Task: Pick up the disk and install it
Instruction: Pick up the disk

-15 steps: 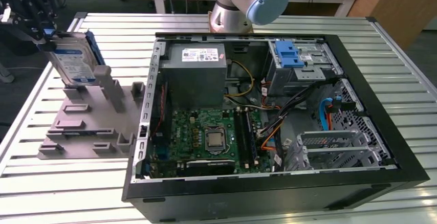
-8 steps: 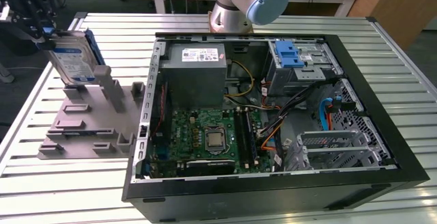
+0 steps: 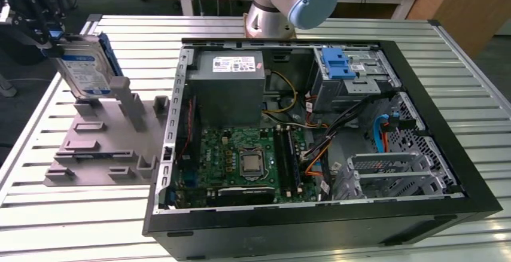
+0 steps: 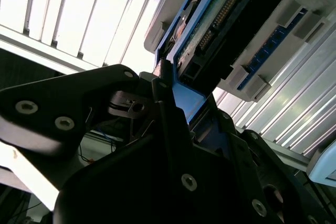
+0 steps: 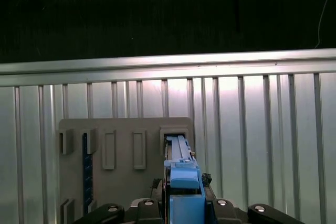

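The disk [image 3: 84, 70], a silver hard drive with a white-and-blue label in a blue carrier, stands upright on edge at the back of the gray holder fixture [image 3: 96, 148], at the exterior view's left. My gripper [image 3: 52, 43] is at its upper end, shut on the disk. In the second wrist view the black fingers [image 4: 168, 108] clamp the blue carrier edge of the disk [image 4: 220, 19]. In the first wrist view the disk [image 5: 181, 182] rises from a slot in the fixture [image 5: 121, 140]. Whether its lower edge still touches the slot I cannot tell.
An open computer case [image 3: 447, 214] lies on the slatted metal table [image 3: 80, 214] to the exterior view's right of the fixture. Inside are a gray power supply [image 3: 227, 82], a motherboard [image 3: 248, 160] and a metal drive cage with a blue latch [image 3: 339, 64]. The arm's base [image 3: 279, 5] stands behind the case.
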